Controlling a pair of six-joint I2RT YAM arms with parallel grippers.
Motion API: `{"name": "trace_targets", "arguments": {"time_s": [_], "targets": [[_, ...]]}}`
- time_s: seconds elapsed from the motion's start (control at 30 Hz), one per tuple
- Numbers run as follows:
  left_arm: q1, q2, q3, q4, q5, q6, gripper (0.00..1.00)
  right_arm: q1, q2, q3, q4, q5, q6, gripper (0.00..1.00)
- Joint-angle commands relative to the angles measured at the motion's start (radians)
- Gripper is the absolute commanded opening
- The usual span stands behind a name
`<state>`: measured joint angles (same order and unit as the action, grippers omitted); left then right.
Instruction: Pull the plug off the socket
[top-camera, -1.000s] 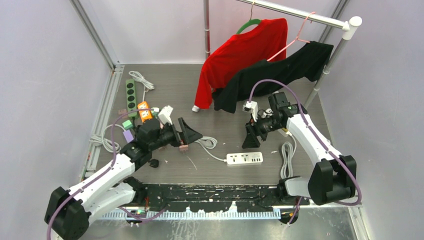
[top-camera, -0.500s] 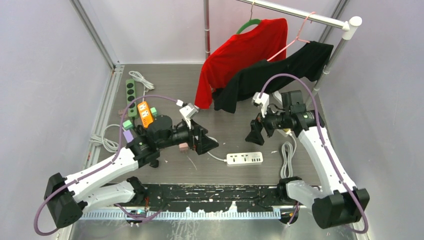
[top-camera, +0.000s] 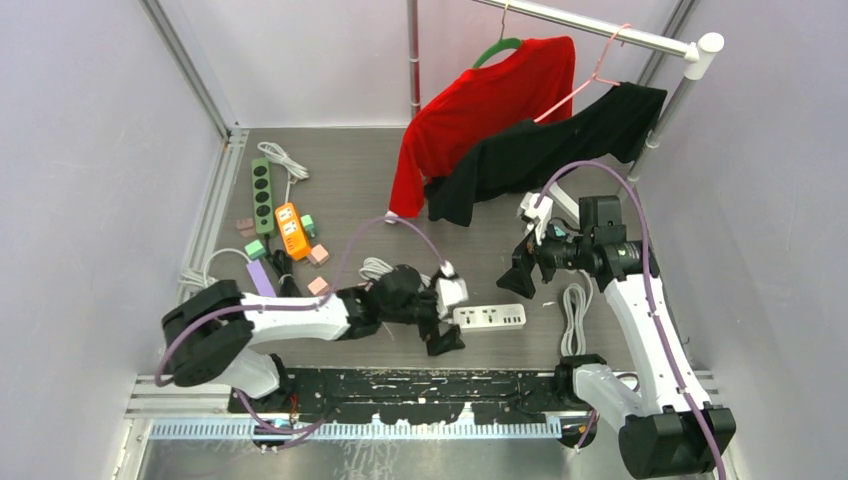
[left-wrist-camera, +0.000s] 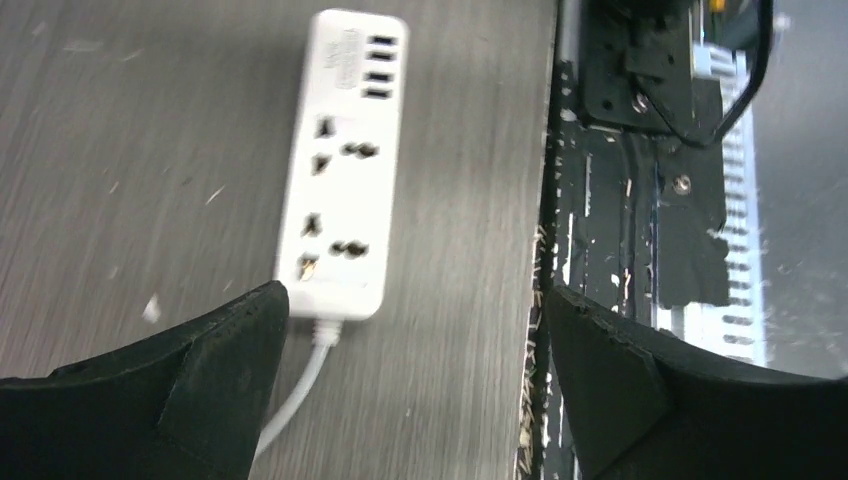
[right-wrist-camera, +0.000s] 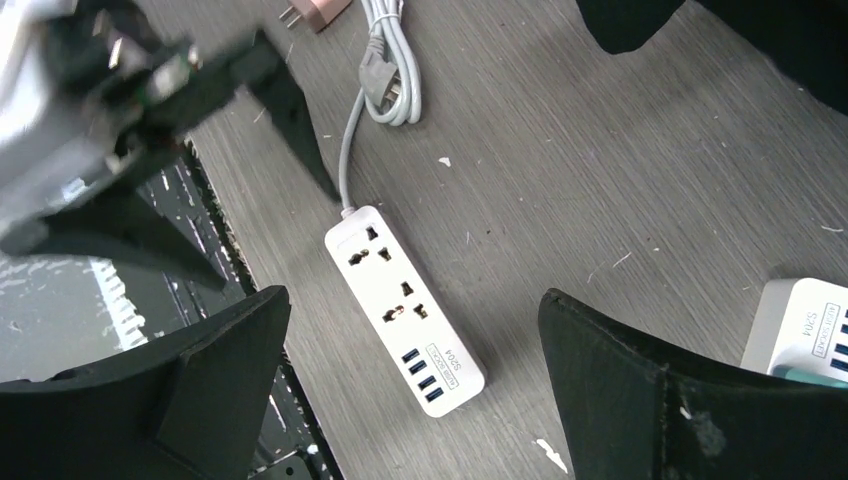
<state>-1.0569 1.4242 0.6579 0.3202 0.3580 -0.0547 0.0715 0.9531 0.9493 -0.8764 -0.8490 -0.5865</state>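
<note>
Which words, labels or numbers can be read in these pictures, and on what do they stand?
white power strip: small print beside its USB ports, too small to read.
second white strip: short label, too blurred to read.
No other text is legible.

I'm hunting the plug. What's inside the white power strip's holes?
Nothing: on the white power strip the sockets and small ports look empty. Its cord leaves one end. Its underside is hidden.
</note>
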Motion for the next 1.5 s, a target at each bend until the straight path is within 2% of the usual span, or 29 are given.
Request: {"name": "trace_targets", "arguments": {"time_s": [0.0,0.17,0.4,0.5,0.57,0.6,0.63,0.7,0.73,0.77,0.93,1.17,1.47], "targets": [[-0.078,0.117,0.094,0.099,-0.094,0.302,1.0,-0.003,0.023,0.01,-0.02,-0.028,-0.061,1.0],[-0.078,0.264,0.139,0.169,-0.133,0.341,0.97,-0.003,0.072,0.053,-0.098,-0.046,-0.097,1.0],[-0.074,0.377,0.178,0.184,-0.152,0.342,0.88,-0.002,0.118,0.077,-0.147,-0.049,-0.124,1.0],[-0.061,0.393,0.195,0.174,-0.11,0.331,0.77,-0.002,0.122,0.074,-0.144,-0.044,-0.124,1.0],[-0.052,0.397,0.208,0.158,-0.086,0.319,0.66,-0.004,0.12,0.072,-0.145,-0.046,-0.124,1.0],[-0.048,0.399,0.217,0.143,-0.071,0.313,0.57,-0.004,0.119,0.072,-0.145,-0.046,-0.124,1.0],[-0.044,0.398,0.226,0.128,-0.061,0.305,0.45,-0.002,0.118,0.072,-0.144,-0.047,-0.125,1.0],[-0.039,0.391,0.228,0.103,-0.043,0.287,0.1,0.0,0.116,0.071,-0.143,-0.045,-0.125,1.0],[-0.036,0.378,0.222,0.102,-0.043,0.276,0.03,0.0,0.114,0.069,-0.141,-0.043,-0.125,1.0],[-0.037,0.361,0.208,0.11,-0.051,0.269,0.0,0.003,0.114,0.068,-0.139,-0.042,-0.126,1.0],[-0.035,0.195,0.08,0.163,-0.17,0.242,0.0,0.007,0.106,0.066,-0.133,-0.03,-0.123,1.0],[0.006,-0.124,0.002,-0.034,-0.504,0.107,0.0,0.007,0.107,0.055,-0.099,-0.01,-0.09,1.0],[0.333,-0.505,0.008,-0.21,-0.568,-0.157,0.0,0.007,0.104,0.036,-0.066,0.005,-0.068,1.0]]}}
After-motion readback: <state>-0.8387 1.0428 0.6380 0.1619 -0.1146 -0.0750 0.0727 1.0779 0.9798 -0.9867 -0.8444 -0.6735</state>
